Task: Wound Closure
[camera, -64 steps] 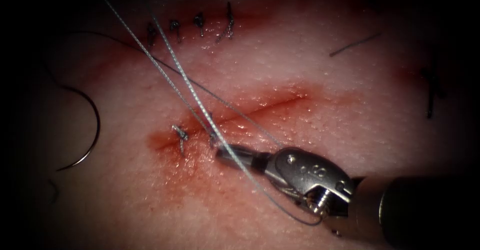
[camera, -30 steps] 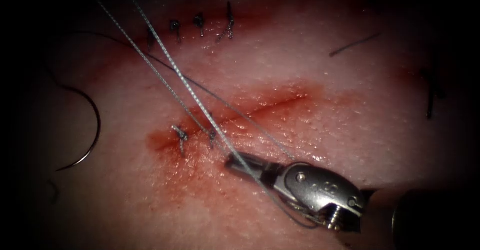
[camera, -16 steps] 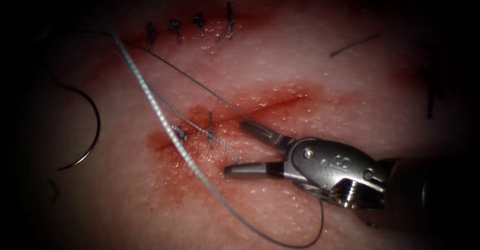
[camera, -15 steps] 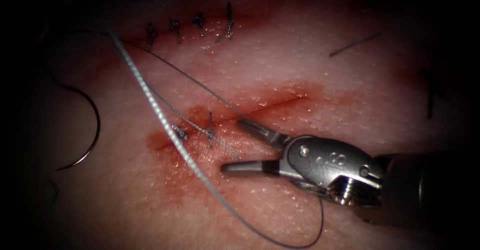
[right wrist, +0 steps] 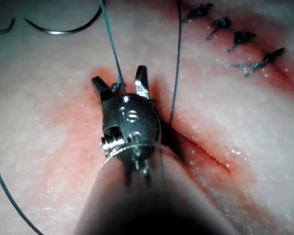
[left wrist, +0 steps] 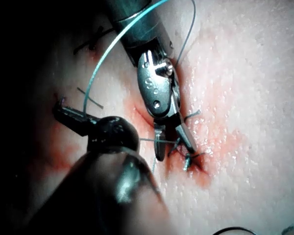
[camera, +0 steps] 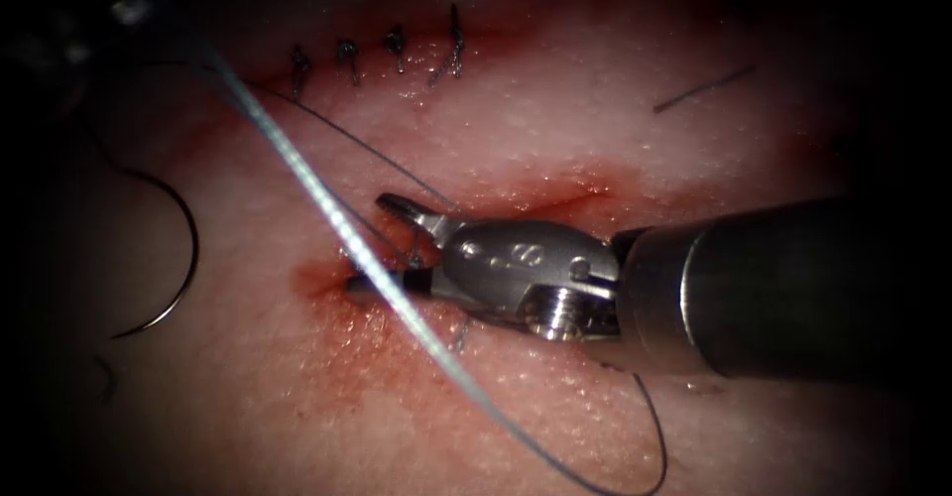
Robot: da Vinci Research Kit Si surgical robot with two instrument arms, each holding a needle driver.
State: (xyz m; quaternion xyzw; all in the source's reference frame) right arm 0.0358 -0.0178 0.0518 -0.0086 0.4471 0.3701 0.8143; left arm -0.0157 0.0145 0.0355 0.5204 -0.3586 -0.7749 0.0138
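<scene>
The curved needle lies free on the tissue, far left of the cut. Two stitches close the cut's left end; its right stretch stays unstitched. The right hand, jaws apart around the thread, holds nothing; I cannot tell the left hand's state.

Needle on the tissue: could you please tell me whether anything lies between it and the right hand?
Yes: the pale thread crosses between the open, empty right hand and the needle lying free left of the cut.
</scene>
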